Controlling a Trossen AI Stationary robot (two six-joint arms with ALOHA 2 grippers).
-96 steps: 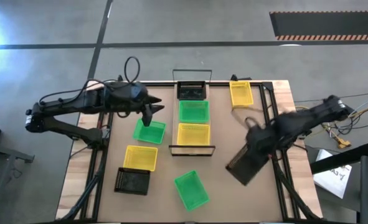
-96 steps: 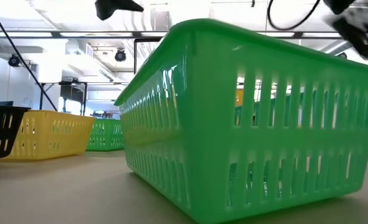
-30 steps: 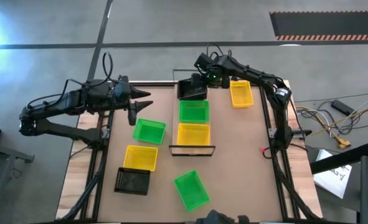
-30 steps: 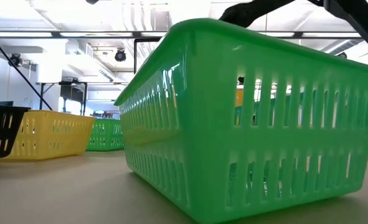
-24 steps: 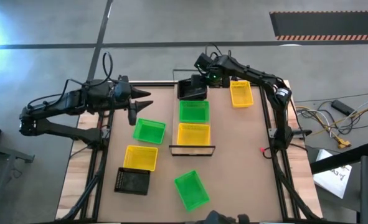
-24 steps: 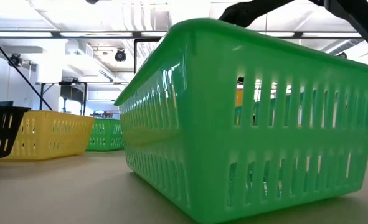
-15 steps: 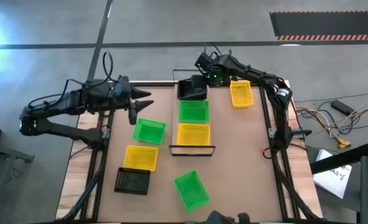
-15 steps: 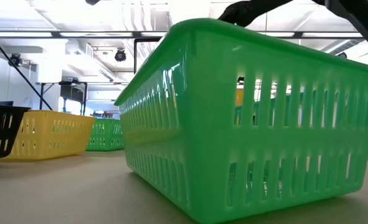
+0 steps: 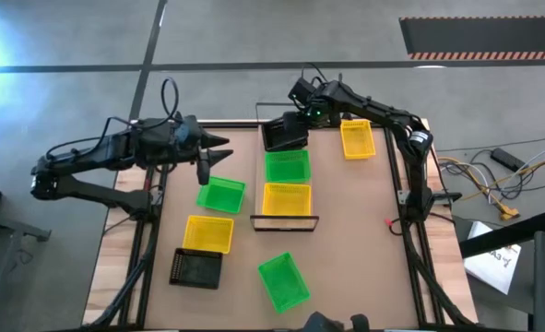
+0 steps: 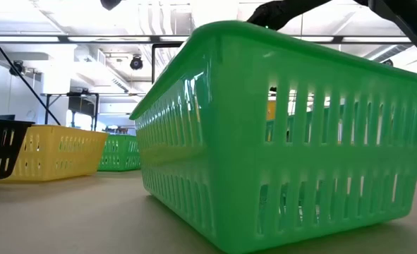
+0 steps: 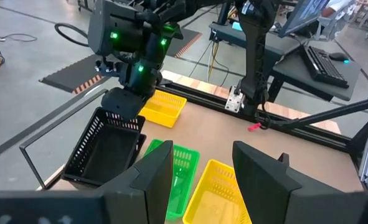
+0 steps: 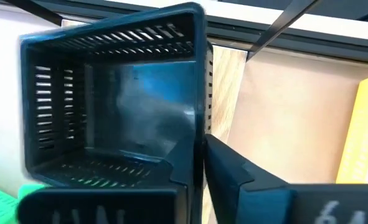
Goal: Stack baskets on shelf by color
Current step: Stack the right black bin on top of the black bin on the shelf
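My right gripper (image 9: 301,117) is shut on a black basket (image 9: 284,135) over the far end of the shelf (image 9: 257,189). A green basket (image 9: 287,166) and a yellow basket (image 9: 286,198) sit on the plank nearer me. My left gripper (image 9: 211,157) is open and empty, above the table to the left of the shelf. It hangs over the far edge of a loose green basket (image 9: 221,195). In the left wrist view its fingers (image 11: 159,180) frame the green and yellow baskets on the shelf. My right gripper pinches the black basket's wall at its rim (image 12: 200,118), over the shelf's far end. One finger (image 12: 182,163) is inside and one (image 12: 233,168) outside. The fingers come slanting down from the far right. The basket hangs tilted, held side up (image 11: 122,118).
Loose on the table are a yellow basket (image 9: 357,140) at the far right, a yellow basket (image 9: 207,233) and a black basket (image 9: 196,268) at the near left, and a green basket (image 9: 283,281) near the front, which fills the low view (image 10: 279,134).
My left gripper has risen a little. The black basket in my right gripper has turned and moved from the table's right side to over the shelf's far end.
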